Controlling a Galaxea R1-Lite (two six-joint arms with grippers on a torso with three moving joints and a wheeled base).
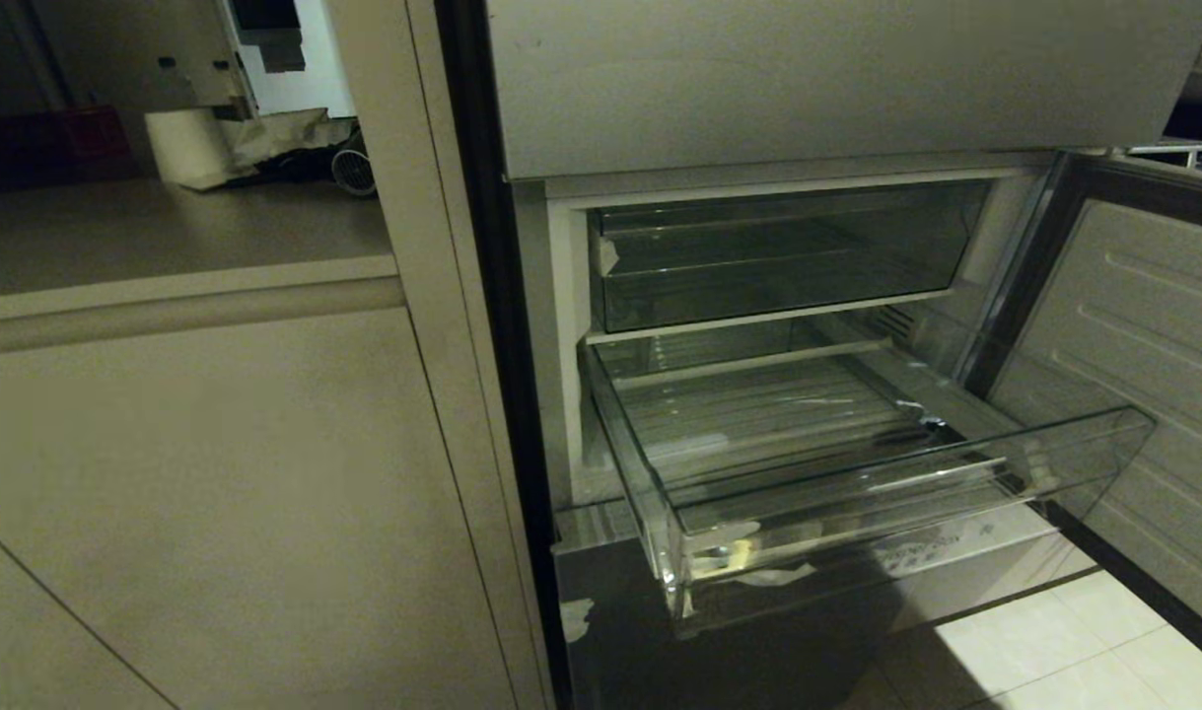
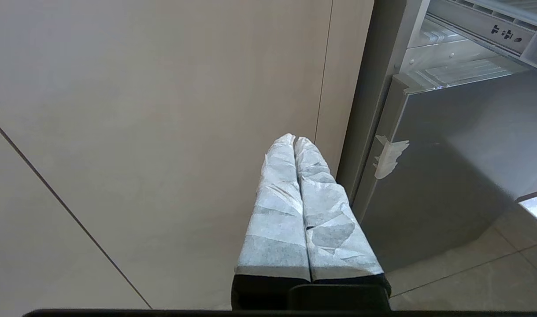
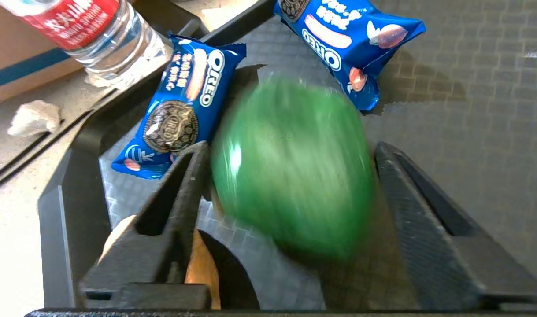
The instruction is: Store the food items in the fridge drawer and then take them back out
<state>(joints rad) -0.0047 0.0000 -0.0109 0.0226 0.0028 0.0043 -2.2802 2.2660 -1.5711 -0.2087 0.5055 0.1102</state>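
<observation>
Oreo packets [image 3: 180, 119] flank the blurred green food item [image 3: 290, 167] between the right gripper's [image 3: 290, 154] spread jaws.

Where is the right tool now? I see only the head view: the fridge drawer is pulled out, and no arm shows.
Observer: The right tool hangs over a dark mesh tray, jaws wide around the green food item.
Operator: Is other food there?
Observer: Yes, two blue Oreo packets lie by it, one near a water bottle, the other farther along.
Operator: And the left tool?
Observer: The left tool is shut, facing the cabinet panel beside the fridge.
</observation>
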